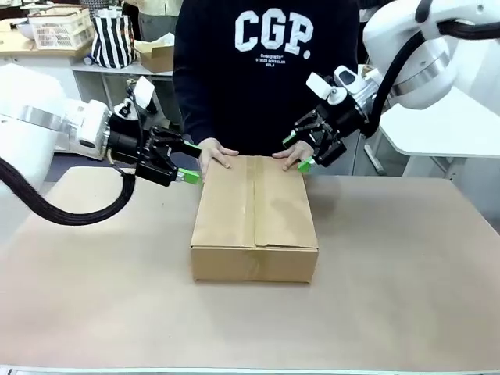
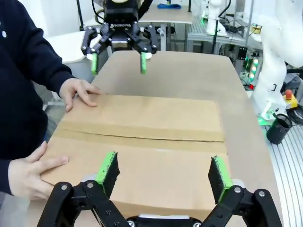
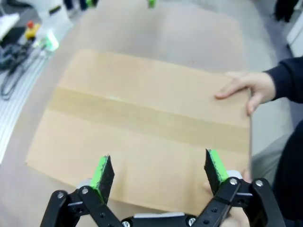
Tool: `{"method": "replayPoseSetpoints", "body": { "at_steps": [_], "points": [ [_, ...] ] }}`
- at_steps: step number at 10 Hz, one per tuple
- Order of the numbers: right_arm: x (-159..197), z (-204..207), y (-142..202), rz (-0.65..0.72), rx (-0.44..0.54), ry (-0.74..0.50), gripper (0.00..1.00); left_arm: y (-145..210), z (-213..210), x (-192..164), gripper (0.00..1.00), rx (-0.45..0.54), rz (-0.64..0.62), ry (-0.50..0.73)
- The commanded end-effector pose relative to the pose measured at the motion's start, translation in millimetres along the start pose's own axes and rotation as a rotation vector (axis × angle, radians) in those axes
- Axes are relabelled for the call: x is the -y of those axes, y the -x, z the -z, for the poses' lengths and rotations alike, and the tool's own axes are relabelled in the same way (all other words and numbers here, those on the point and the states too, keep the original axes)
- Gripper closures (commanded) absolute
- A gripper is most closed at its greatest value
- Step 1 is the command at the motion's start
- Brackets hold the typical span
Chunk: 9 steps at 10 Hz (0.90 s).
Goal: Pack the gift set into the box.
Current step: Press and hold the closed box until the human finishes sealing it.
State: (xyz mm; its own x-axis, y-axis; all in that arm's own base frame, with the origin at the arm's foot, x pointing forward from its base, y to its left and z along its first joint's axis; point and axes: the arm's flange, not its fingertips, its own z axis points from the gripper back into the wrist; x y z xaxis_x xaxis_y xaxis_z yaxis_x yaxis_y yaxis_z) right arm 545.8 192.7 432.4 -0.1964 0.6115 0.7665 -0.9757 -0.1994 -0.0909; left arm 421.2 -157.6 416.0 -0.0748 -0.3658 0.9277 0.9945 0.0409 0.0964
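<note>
Your left gripper point(image 1: 190, 161) hangs wide open and empty beside the large brown cardboard box point(image 1: 254, 211), which sits mid-table with its flaps shut. Your right gripper point(image 1: 298, 151) is equally spread and empty. Press the flaps gently, staying clear of the person's hands point(image 1: 217, 152).

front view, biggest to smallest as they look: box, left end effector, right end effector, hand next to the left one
1. box, by far the largest.
2. left end effector and right end effector: they look about alike, so not ranked.
3. hand, the smallest.
</note>
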Motion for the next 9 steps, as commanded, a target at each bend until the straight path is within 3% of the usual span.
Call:
{"method": "replayPoseSetpoints", "body": {
  "at_steps": [1, 3, 5, 7, 9],
  "points": [
    [-10, 4, -22, 0.060, 0.128, 0.144, 0.00, 6, 14, 3, 0.00, 0.012, 0.051, -0.034],
    [-73, 9, -27, 0.185, 0.191, 0.193, 0.00, 18, 18, 3, 0.00, 0.059, 0.091, -0.079],
    [-105, 31, -21, 0.229, 0.194, 0.121, 0.00, 28, 21, 0, 0.00, 0.100, 0.087, -0.075],
    [-107, 50, 15, 0.284, 0.202, 0.081, 0.00, 38, 26, 1, 0.00, 0.114, 0.063, -0.049],
    [-89, 62, 47, 0.208, 0.235, 0.045, 0.00, 51, 38, 5, 0.00, 0.126, 0.015, 0.013]
  ]
}}
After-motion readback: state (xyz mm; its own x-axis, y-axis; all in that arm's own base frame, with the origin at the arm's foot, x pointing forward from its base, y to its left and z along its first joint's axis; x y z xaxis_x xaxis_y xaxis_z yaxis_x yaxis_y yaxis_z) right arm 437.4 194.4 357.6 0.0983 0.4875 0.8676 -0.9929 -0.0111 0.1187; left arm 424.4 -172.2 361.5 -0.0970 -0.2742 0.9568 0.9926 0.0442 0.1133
